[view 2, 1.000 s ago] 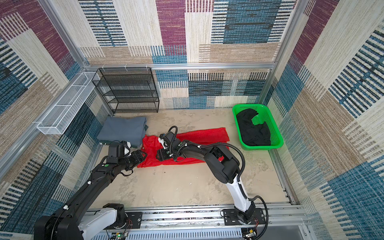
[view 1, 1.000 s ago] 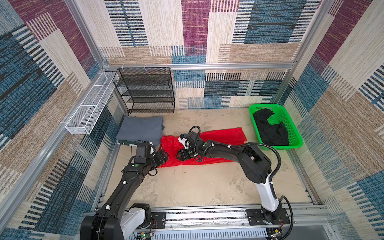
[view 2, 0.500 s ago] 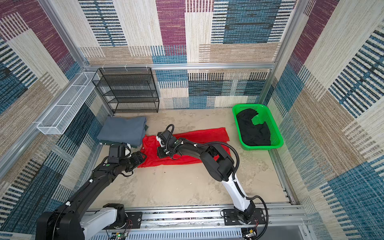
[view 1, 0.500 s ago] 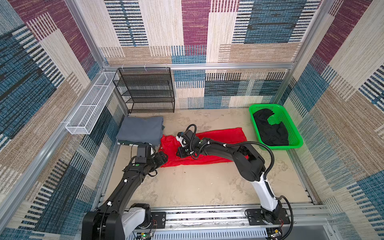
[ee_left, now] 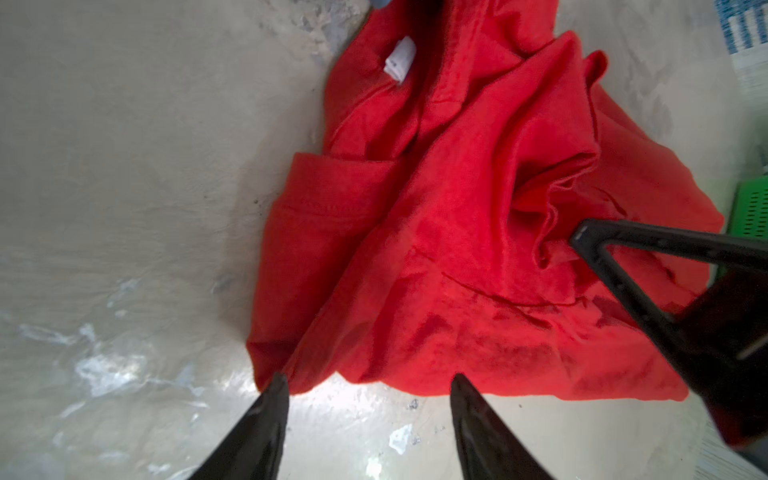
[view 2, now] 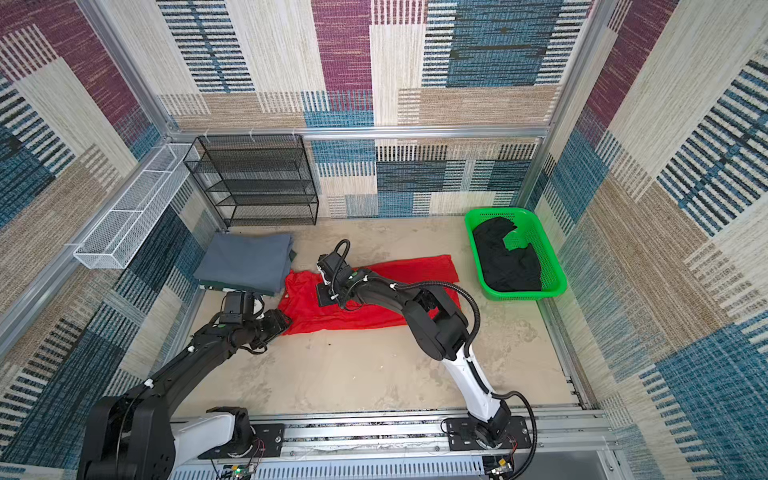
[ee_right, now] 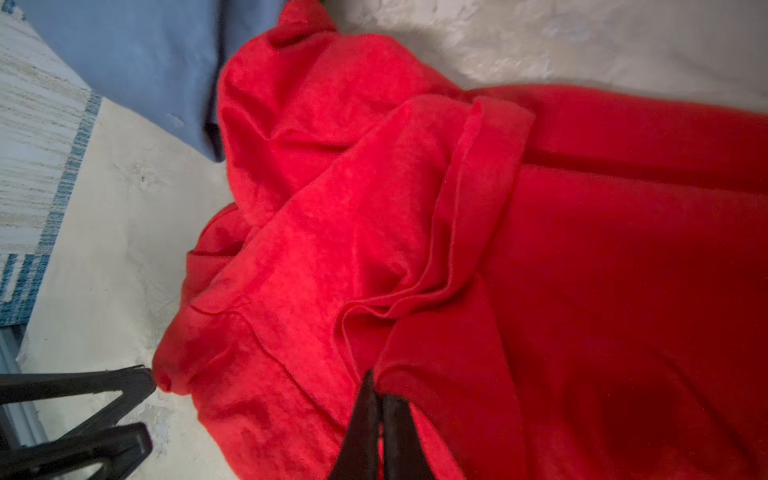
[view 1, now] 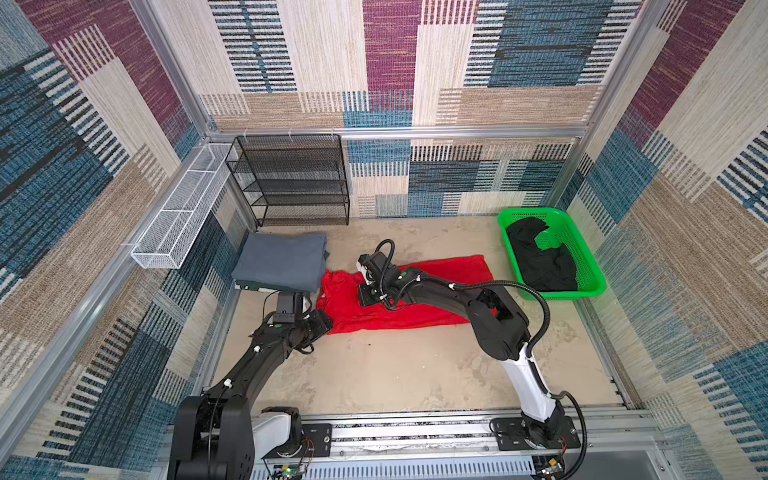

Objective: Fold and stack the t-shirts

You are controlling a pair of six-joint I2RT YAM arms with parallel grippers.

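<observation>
Left gripper, at the red t-shirt's near corner: jaws apart, slightly narrower than a second ago, nothing held. Right gripper: pinched tight on a raised red fold. Its arm lies across the shirt. Folded grey t-shirt just beside the collar end. Black t-shirt in green basket beyond the hem end. White neck label shows only in the left wrist view.
</observation>
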